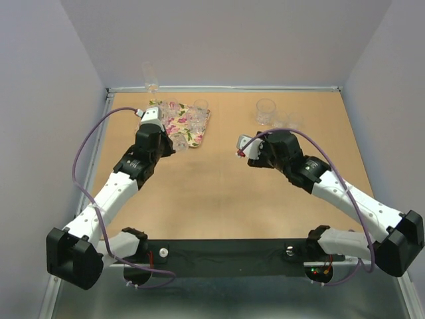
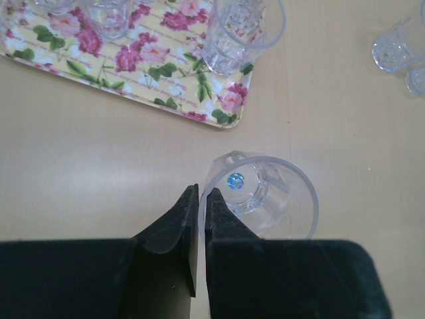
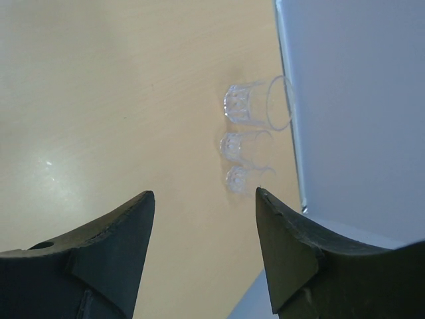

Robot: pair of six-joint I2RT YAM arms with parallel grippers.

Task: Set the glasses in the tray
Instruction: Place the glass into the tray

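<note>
Here, glass (image 2: 262, 193) beside tray (image 2: 174, 83), three glasses (image 3: 234, 143) near wall (image 3: 358, 100).

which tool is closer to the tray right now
Left. The left tool hangs just off the tray's corner, shut on a glass. The right tool, open, sits well to the tray's right, apart from it.

Your top view looks down from above and behind the arm bases (image 1: 163, 252), taking in the whole table (image 1: 219, 193). Your left wrist view sits close over the tray (image 2: 153, 70) corner, which overhead shows upper left. Your right wrist view looks low across the table toward glasses (image 3: 234, 143) by the wall (image 3: 352, 100).
</note>
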